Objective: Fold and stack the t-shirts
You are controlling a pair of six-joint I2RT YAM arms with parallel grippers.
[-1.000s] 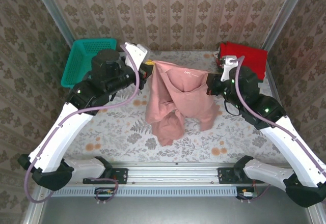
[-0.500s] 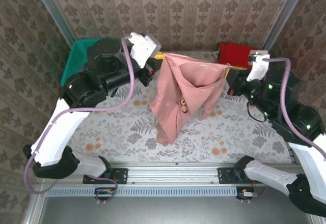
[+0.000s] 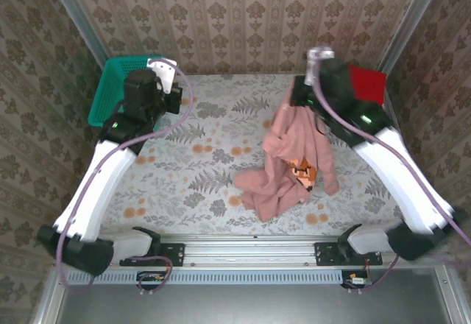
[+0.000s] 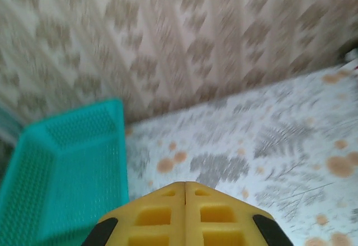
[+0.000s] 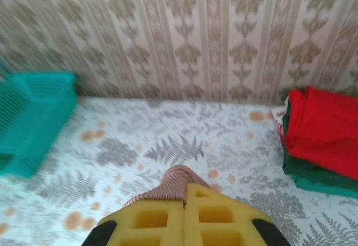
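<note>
Pink t-shirt (image 3: 283, 151) crumpled, chest print (image 3: 303, 171) partly hidden

The dusty-pink t-shirt (image 3: 291, 163) is showing a small orange-and-dark print (image 3: 303, 169) on otherwise plain cloth. At the worktop's far right corner, a plain red t-shirt (image 5: 327, 126) is lying on a plain dark green t-shirt (image 5: 305, 168). The worktop (image 3: 199, 162) is wearing a pale cloth with grey ferns and orange blossoms. A teal mesh basket (image 3: 118, 88) is glowing at the far left corner. Beige damask stripes are covering the walls (image 3: 243, 15).
</note>
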